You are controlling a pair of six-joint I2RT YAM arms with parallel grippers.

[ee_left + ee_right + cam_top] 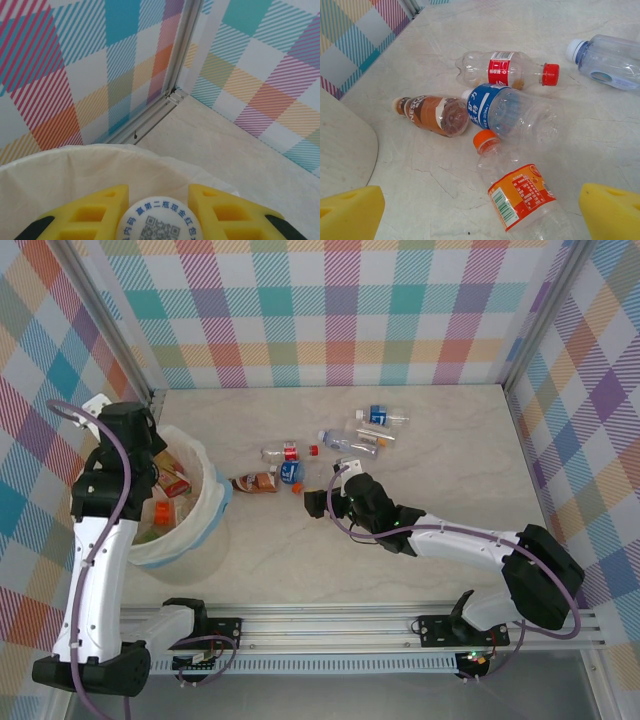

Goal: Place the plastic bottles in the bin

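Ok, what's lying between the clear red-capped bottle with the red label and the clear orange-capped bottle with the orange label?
In the right wrist view, a clear plastic bottle with a blue label lies on its side between them.

One bin (203, 538), about ten plastic bottles (520, 195)

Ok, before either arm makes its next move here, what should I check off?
1. Left gripper shut on the white-capped bottle: ok.
2. That bottle above the bin: ok, the liner rim lies just below it.
3. Right gripper open: ok.
4. Orange-label bottle centred under the right gripper: ok.
5. Orange-label bottle free of the blue-label bottle: cannot tell, its orange cap lies right beside it.
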